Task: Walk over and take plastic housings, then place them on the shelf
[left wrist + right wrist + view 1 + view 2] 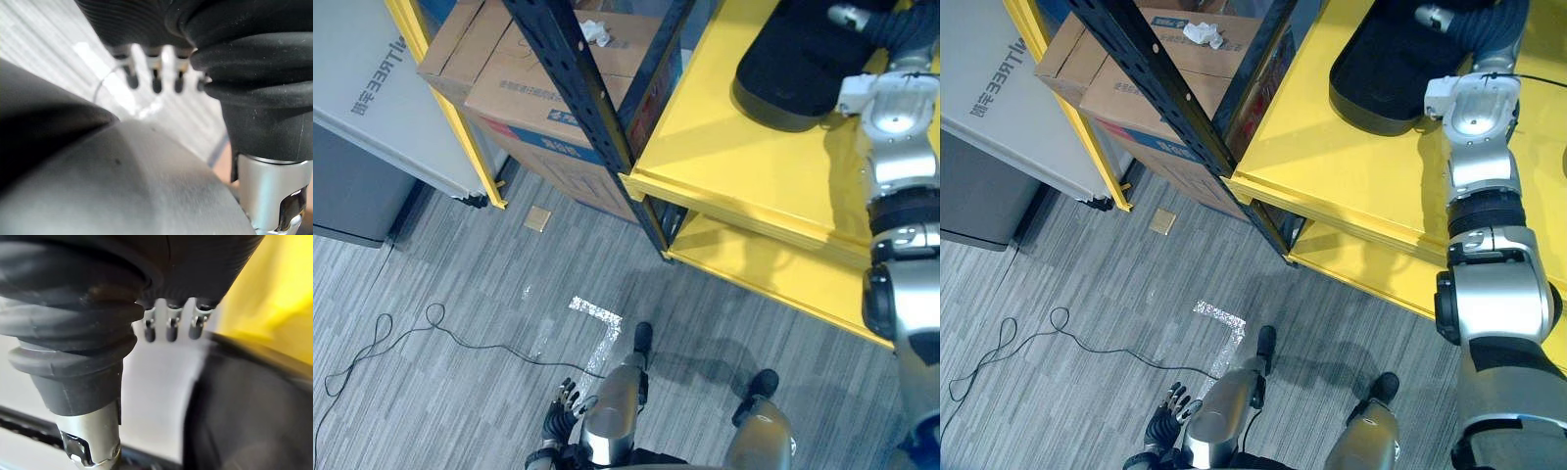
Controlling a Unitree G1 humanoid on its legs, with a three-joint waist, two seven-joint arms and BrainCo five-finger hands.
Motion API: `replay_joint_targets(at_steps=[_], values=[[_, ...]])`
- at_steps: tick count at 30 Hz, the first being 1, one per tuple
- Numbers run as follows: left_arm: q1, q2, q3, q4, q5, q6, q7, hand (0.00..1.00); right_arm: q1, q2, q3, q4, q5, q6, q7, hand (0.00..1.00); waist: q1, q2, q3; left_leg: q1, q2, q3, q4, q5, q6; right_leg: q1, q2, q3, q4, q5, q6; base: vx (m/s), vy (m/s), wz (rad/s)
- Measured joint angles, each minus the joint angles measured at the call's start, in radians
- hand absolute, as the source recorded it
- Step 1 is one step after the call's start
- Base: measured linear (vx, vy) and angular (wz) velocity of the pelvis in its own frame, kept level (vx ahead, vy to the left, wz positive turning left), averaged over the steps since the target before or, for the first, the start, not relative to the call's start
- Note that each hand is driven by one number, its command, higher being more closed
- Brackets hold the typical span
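A black rounded plastic housing [793,69] lies on the upper yellow shelf [724,157]. My right arm reaches up over that shelf, and its hand [168,328] is beside the housing [244,416] with straight fingers that hold nothing. Whether the fingers touch the housing cannot be told. My left hand [563,406] hangs low at my side over the grey carpet, fingers [156,83] relaxed and empty.
A dark blue perforated post [578,88] stands at the shelf's corner. Cardboard boxes [529,69] with a crumpled white paper [597,32] on top sit behind it. A lower yellow shelf [773,264] juts out below. A white and grey cabinet [382,108] stands at the left.
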Motion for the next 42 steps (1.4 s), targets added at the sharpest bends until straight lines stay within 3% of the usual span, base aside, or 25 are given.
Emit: replay_joint_targets(at_steps=[2, 4, 6, 8, 10, 11, 13, 15, 16, 19, 22, 24, 28, 34, 42], values=[[0.000, 0.000, 0.002, 0.006, 0.001, -0.006, -0.001, 0.00, 0.000, 0.000, -0.043, -0.085, -0.074, -0.037, -0.103, 0.00, -0.008, -0.001, 0.001, 0.017, 0.002, 0.000, -0.020, 0.008, 0.000, 0.017, 0.005, -0.003, -0.015, 0.003, 0.003, 0.00, 0.000, 0.00], [0.000, 0.000, 0.009, 0.016, 0.002, -0.010, -0.002, 0.00, 0.009, 0.004, -0.076, -0.214, -0.093, -0.058, -0.145, 0.00, -0.019, -0.003, 0.002, 0.028, 0.002, 0.001, -0.027, 0.008, 0.000, 0.031, 0.008, -0.007, -0.029, 0.007, 0.005, 0.01, -0.008, -0.02], [-0.001, 0.000, 0.027, 0.020, 0.004, -0.012, -0.002, 0.00, 0.043, 0.029, -0.102, -0.385, -0.081, -0.062, -0.136, 0.00, -0.029, -0.011, 0.008, 0.050, 0.004, 0.003, -0.037, 0.008, 0.000, 0.053, 0.012, -0.007, -0.044, 0.010, 0.006, 0.04, -0.019, -0.06], [-0.001, 0.001, 0.058, 0.020, 0.013, -0.018, 0.000, 0.00, 0.101, 0.072, -0.103, -0.547, -0.015, -0.045, -0.057, 0.00, -0.044, -0.029, 0.015, 0.077, 0.010, 0.004, -0.047, 0.007, -0.001, 0.081, 0.020, -0.009, -0.056, 0.010, 0.006, 0.05, -0.029, -0.05], [-0.004, 0.003, 0.086, 0.020, 0.043, -0.019, 0.001, 0.00, 0.191, 0.161, -0.085, -0.673, 0.056, 0.006, 0.040, 0.00, -0.052, -0.061, 0.009, 0.091, 0.021, 0.007, -0.050, 0.007, -0.001, 0.099, 0.031, -0.012, -0.065, 0.008, 0.004, 0.03, -0.047, -0.04], [-0.003, 0.003, 0.087, 0.020, 0.047, -0.019, 0.000, 0.00, 0.215, 0.185, -0.075, -0.690, 0.076, 0.026, 0.065, 0.00, -0.051, -0.068, 0.005, 0.095, 0.023, 0.007, -0.051, 0.006, -0.002, 0.102, 0.033, -0.012, -0.065, 0.007, 0.002, 0.03, -0.041, -0.02], [-0.002, 0.005, 0.115, 0.024, 0.071, -0.018, 0.005, 0.00, 0.299, 0.287, 0.005, -0.702, 0.115, 0.120, 0.173, 0.00, -0.050, -0.090, -0.002, 0.123, 0.030, 0.008, -0.055, 0.003, -0.006, 0.138, 0.041, -0.024, -0.075, 0.003, -0.001, 0.02, -0.031, 0.04], [0.001, 0.007, 0.133, 0.028, 0.092, -0.019, 0.007, 0.00, 0.355, 0.352, 0.095, -0.702, 0.123, 0.182, 0.246, 0.00, -0.048, -0.108, -0.011, 0.144, 0.035, 0.007, -0.063, 0.000, -0.010, 0.166, 0.048, -0.031, -0.088, 0.002, -0.001, 0.00, -0.014, 0.04], [0.001, 0.007, 0.151, 0.028, 0.114, -0.019, 0.012, 0.00, 0.381, 0.396, 0.149, -0.702, 0.160, 0.207, 0.288, 0.00, -0.045, -0.126, -0.021, 0.148, 0.039, 0.007, -0.064, -0.002, -0.012, 0.171, 0.053, -0.032, -0.094, 0.002, -0.001, 0.00, 0.000, 0.00], [0.005, 0.031, 0.166, 0.032, 0.129, -0.011, 0.032, 0.00, 0.433, 0.484, 0.189, -0.698, 0.207, 0.234, 0.321, 0.00, -0.041, -0.169, -0.043, 0.166, 0.043, -0.001, -0.082, -0.002, -0.013, 0.206, 0.061, -0.052, -0.122, 0.003, 0.001, 0.00, -0.020, 0.11], [0.026, 0.046, 0.189, 0.043, 0.143, 0.019, 0.053, 0.00, 0.456, 0.520, 0.188, -0.693, 0.242, 0.233, 0.290, 0.00, -0.041, -0.208, -0.063, 0.173, 0.043, -0.002, -0.081, -0.004, -0.014, 0.224, 0.064, -0.056, -0.138, 0.006, 0.004, 0.00, -0.004, 0.03], [0.035, 0.047, 0.199, 0.045, 0.164, 0.029, 0.057, 0.00, 0.457, 0.525, 0.184, -0.688, 0.243, 0.229, 0.261, 0.00, -0.042, -0.215, -0.068, 0.173, 0.043, -0.003, -0.081, -0.004, -0.014, 0.225, 0.065, -0.057, -0.139, 0.006, 0.004, 0.00, 0.000, 0.00], [0.041, 0.049, 0.201, 0.066, 0.167, 0.052, 0.061, 0.00, 0.464, 0.549, 0.176, -0.658, 0.231, 0.223, 0.148, 0.00, -0.046, -0.215, -0.068, 0.173, 0.048, -0.004, -0.079, -0.004, -0.014, 0.226, 0.069, -0.057, -0.140, 0.006, 0.003, 0.00, 0.000, 0.00], [0.040, 0.048, 0.200, 0.075, 0.165, 0.046, 0.060, 0.00, 0.495, 0.591, 0.155, -0.600, 0.220, 0.223, 0.000, 0.00, -0.046, -0.214, -0.068, 0.170, 0.049, -0.002, -0.075, -0.005, -0.015, 0.225, 0.071, -0.056, -0.143, 0.006, 0.003, 0.00, 0.000, 0.00], [0.039, 0.041, 0.197, 0.085, 0.154, 0.041, 0.057, 0.00, 0.501, 0.611, 0.136, -0.503, 0.221, 0.224, -0.014, 0.00, -0.049, -0.201, -0.067, 0.127, 0.049, -0.004, -0.008, -0.036, -0.014, 0.211, 0.070, -0.054, -0.138, 0.007, 0.001, 0.00, 0.000, 0.00]])
